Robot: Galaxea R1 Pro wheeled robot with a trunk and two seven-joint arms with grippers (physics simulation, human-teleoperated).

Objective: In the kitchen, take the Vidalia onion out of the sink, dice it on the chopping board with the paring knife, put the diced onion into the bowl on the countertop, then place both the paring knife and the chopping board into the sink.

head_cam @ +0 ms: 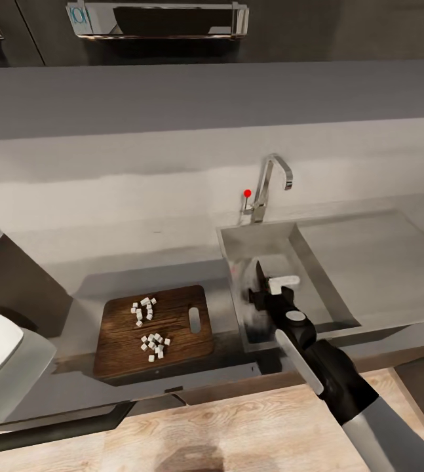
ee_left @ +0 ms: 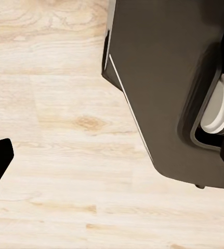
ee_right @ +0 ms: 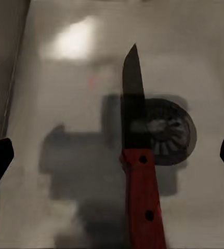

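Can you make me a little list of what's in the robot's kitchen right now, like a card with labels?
place: grey countertop with a steel sink
chopping board: on the countertop, beside the sink
diced onion: small white cubes in two heaps on the board
paring knife: red handle, dark blade, over the sink drain
right gripper: above the sink basin, fingers spread wide
tap: behind the sink, red dot beside it
floor: light wood
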